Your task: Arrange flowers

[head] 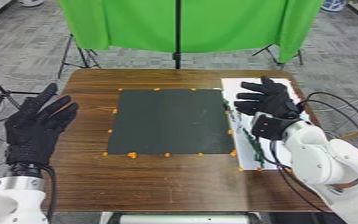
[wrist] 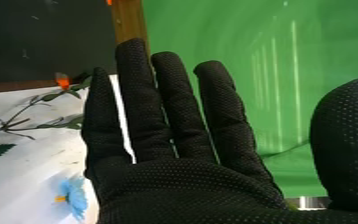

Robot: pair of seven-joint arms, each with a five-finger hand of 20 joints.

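Dotted-fabric black right robot hand (head: pixel 268 103), fingers straight, over flat white sheet (head: pixel 248 161), blue flower (wrist: pixel 73 197)

No readable text or labels on anything here

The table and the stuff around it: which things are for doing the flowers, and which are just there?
For the flowers:
- blue flower
- leafy stems
- probably the white sheet under them

Just there, it seems:
- green curtain
- black pole
- orange bits
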